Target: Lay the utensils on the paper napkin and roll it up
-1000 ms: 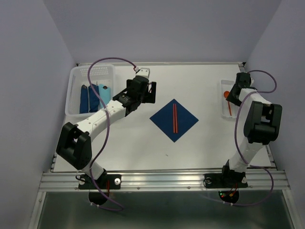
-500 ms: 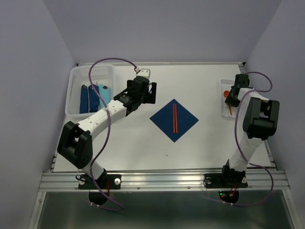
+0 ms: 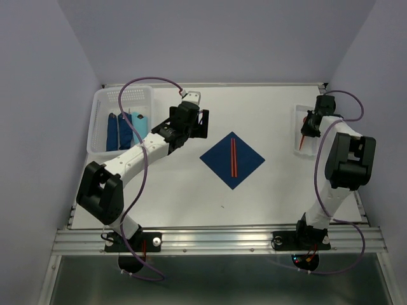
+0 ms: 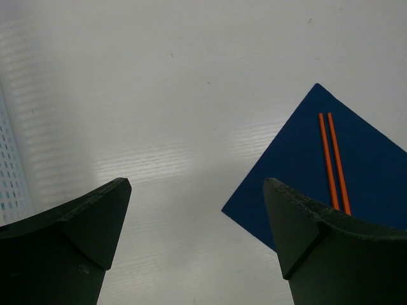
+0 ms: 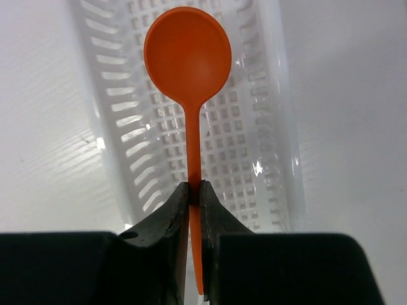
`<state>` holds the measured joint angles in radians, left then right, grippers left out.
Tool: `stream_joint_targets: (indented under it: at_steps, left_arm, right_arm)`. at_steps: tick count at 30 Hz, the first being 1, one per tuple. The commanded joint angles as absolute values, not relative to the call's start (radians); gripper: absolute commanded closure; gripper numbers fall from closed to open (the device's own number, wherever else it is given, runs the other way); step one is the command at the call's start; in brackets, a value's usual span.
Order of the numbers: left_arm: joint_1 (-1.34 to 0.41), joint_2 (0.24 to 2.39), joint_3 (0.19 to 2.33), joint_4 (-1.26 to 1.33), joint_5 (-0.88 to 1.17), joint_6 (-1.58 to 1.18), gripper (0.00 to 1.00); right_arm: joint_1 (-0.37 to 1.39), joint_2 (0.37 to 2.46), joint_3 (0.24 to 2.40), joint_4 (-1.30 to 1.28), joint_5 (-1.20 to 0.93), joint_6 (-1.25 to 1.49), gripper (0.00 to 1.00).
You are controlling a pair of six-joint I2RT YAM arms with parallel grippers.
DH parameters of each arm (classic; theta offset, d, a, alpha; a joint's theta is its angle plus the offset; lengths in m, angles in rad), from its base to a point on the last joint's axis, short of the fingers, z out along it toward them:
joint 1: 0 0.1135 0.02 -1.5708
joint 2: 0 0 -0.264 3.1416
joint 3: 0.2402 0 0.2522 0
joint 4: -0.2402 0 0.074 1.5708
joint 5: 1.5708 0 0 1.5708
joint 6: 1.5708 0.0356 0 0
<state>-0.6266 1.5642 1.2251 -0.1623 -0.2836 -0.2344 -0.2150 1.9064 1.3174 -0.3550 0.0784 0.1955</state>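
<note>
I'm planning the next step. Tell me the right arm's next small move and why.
Probably lift the orange spoon straight up, clear of the white tray, then head for the paper napkin. The right gripper is shut on the spoon's handle above the tray, and the napkin holds only the two orange chopsticks.

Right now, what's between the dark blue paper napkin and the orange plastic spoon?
Between the dark blue paper napkin and the orange plastic spoon, only bare white table and the white slotted tray's rim; the top view shows it.
</note>
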Motion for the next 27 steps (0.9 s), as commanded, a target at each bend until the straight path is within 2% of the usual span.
stream_joint_targets:
  at_steps: [1,4,8,16,22,27]
  left_arm:
    - [-0.629,1.546,1.235,-0.149,-0.296,-0.244,0.01]
    - [-0.629,1.545,1.235,-0.147,-0.298,-0.245,0.01]
    - [-0.629,1.546,1.241,-0.150,-0.313,-0.248,0.01]
    - [-0.627,1.522,1.235,-0.150,-0.370,-0.265,0.01]
    - [-0.627,1.523,1.244,-0.161,-0.365,-0.270,0.01]
    - [-0.627,1.508,1.230,-0.163,-0.374,-0.267,0.01]
  right_arm:
    - [-0.195,1.761,1.377,-0.347,0.058,0.170,0.99]
    - [-0.161,1.709,1.388,-0.366,0.066,0.187,0.99]
    - [-0.019,1.640,1.364,-0.387,0.089,0.239,0.99]
    - [0.299,1.545,1.131,-0.304,0.078,0.490,0.99]
    - [0.515,1.621,1.117,-0.215,0.143,0.598,0.99]
    - [0.564,1.693,1.134,-0.184,0.160,0.633,0.99]
